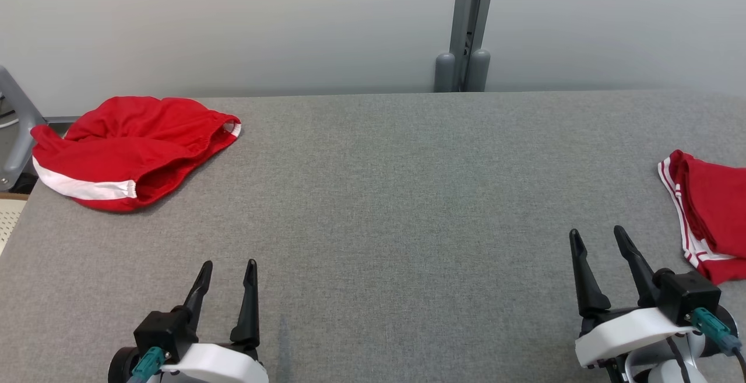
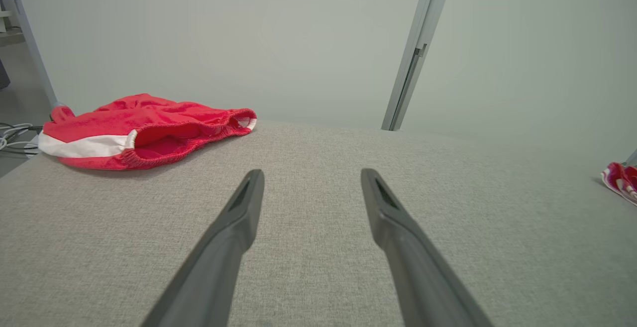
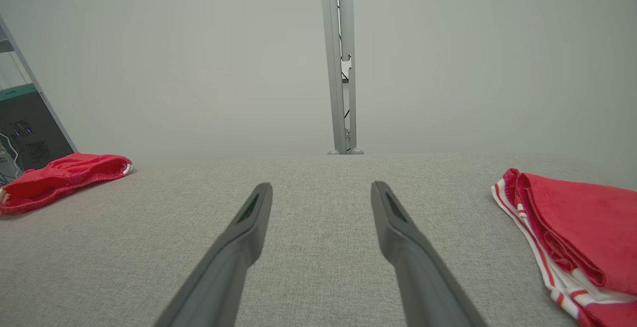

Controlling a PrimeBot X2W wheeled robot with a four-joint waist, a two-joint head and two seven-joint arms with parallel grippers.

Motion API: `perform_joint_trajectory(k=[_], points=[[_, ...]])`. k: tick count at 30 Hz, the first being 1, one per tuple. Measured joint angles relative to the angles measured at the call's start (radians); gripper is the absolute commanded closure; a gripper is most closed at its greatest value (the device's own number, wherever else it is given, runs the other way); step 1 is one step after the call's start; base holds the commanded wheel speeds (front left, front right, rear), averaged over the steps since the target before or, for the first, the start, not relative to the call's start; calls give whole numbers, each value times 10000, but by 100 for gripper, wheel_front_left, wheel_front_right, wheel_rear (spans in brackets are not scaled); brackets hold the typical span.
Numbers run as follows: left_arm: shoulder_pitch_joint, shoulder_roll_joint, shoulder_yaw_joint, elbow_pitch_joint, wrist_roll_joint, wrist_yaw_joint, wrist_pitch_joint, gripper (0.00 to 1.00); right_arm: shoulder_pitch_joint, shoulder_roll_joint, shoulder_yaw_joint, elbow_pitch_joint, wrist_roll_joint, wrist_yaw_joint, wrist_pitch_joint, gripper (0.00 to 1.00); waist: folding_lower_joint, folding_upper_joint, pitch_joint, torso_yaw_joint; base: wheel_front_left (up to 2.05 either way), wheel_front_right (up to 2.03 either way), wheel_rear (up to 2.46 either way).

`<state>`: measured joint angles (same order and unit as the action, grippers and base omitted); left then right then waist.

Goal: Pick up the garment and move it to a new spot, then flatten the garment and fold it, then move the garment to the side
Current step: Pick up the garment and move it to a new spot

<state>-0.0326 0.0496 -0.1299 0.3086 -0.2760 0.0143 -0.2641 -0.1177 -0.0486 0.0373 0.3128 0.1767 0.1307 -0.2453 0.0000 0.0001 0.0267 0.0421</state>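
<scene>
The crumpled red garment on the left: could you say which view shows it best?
Head view: the crumpled red garment lies whole, from above. Left wrist view shows it side-on; right wrist view, small at the edge.

A grey, fabric-covered tabletop (image 1: 373, 208) runs from the near edge back to a pale wall. At its far left corner lies a crumpled red garment (image 1: 128, 150) with a white band, loosely heaped, its gathered opening gaping. Well apart from it, at the right edge, a folded red garment (image 1: 711, 214) with white stripes lies flat.
</scene>
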Motion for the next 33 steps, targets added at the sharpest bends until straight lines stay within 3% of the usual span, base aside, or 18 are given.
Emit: perform_joint_trajectory(k=[11, 33], points=[[-167, -8, -12, -84, -58, 61, 0, 0, 7, -2, 77, -13, -33, 0, -4, 0, 0, 0, -68, 529, 0, 0, 0], [-105, -4, 188, -217, -58, 54, 0, 0, -139, 10, 591, 77, -13, 0, -10, 0, 0, 0, -40, 4182, 0, 0, 0]])
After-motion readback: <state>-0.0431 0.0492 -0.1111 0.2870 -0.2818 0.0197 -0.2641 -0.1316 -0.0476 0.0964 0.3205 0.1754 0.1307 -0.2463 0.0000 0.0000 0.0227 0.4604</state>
